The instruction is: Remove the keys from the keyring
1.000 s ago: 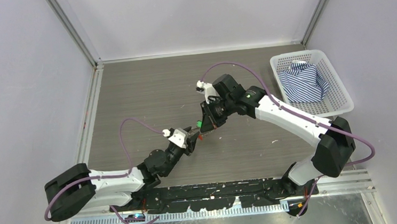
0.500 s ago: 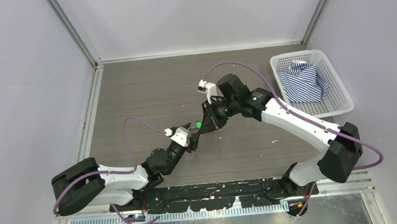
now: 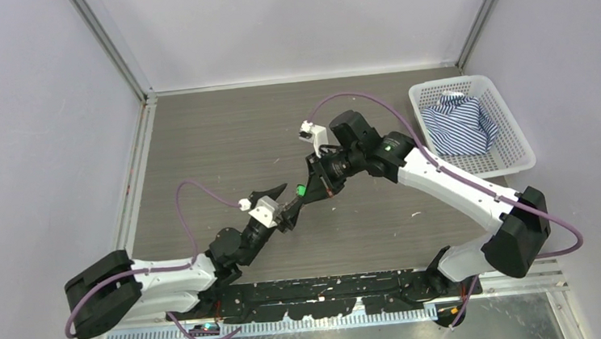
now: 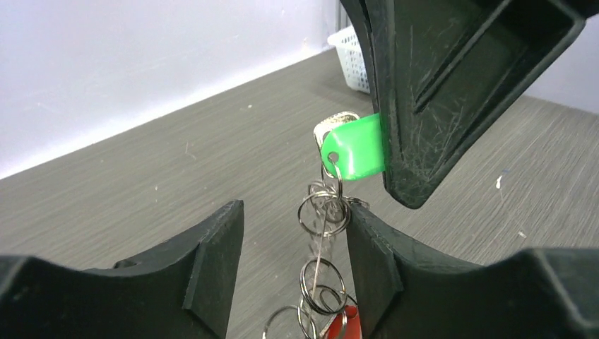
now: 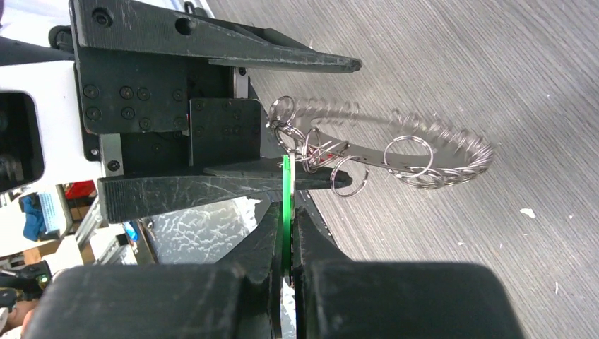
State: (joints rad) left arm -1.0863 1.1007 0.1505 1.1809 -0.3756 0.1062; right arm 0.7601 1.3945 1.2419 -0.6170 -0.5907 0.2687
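Green key (image 3: 302,189), top view: clamped in the right gripper (image 3: 312,190) above the table (image 3: 198,145). Left wrist: left gripper (image 4: 294,212) released, straddling the hanging keyring (image 4: 323,213). Right wrist: keyring attached to green key; separation apparently not done.

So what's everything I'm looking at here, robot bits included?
green key: one, bright green head, clamped in the right gripper
silver key: one, silvery, peeking out behind the green head
rings: several linked, silvery wire, strung from the green key, between the left gripper's fingers
red piece: one, red, low on the chain, cut off
basket: one, white plastic, table's far right
cloth: one, blue-and-white striped, bundled in the basket
table: one, grey wood-grain
cables: two, purple, one looping off each arm
left gripper: one, black, open around the rings
right gripper: one, black, shut on the green key
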